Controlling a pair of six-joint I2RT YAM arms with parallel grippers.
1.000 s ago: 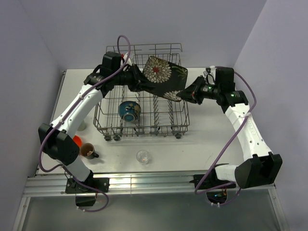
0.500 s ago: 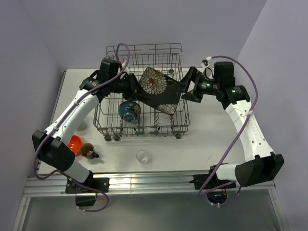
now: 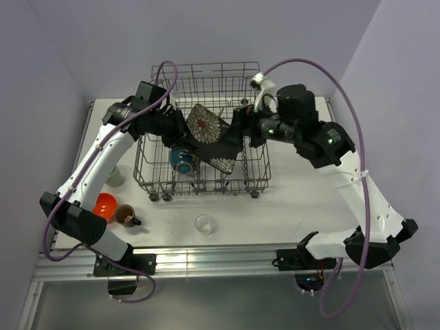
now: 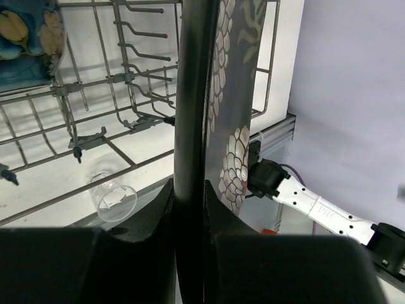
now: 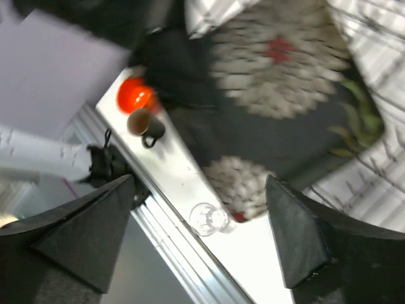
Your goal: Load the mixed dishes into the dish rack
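Note:
The black square plate (image 3: 208, 132), with pale flowers, stands tilted on edge over the dish rack (image 3: 251, 170). My left gripper (image 3: 176, 128) is shut on its left edge. In the left wrist view the plate (image 4: 218, 95) runs edge-on between the clamped fingers of that gripper (image 4: 188, 202). My right gripper (image 3: 240, 130) is open at the plate's right side. In its wrist view the plate (image 5: 285, 82) lies beyond the spread fingers (image 5: 95, 240), with nothing gripped. A blue bowl (image 3: 183, 158) sits in the rack.
On the table left of the rack are the orange bowl (image 3: 104, 204), the brown mug (image 3: 126, 215) and a pale green cup (image 3: 115, 179) half hidden by my left arm. The clear glass (image 3: 203, 223) stands in front of the rack. Upright tines (image 4: 126, 107) stand below the plate.
My right gripper has let go of the plate's right corner and opened. The left gripper has carried the plate left and slightly down over the rack, and the right arm has followed leftward.

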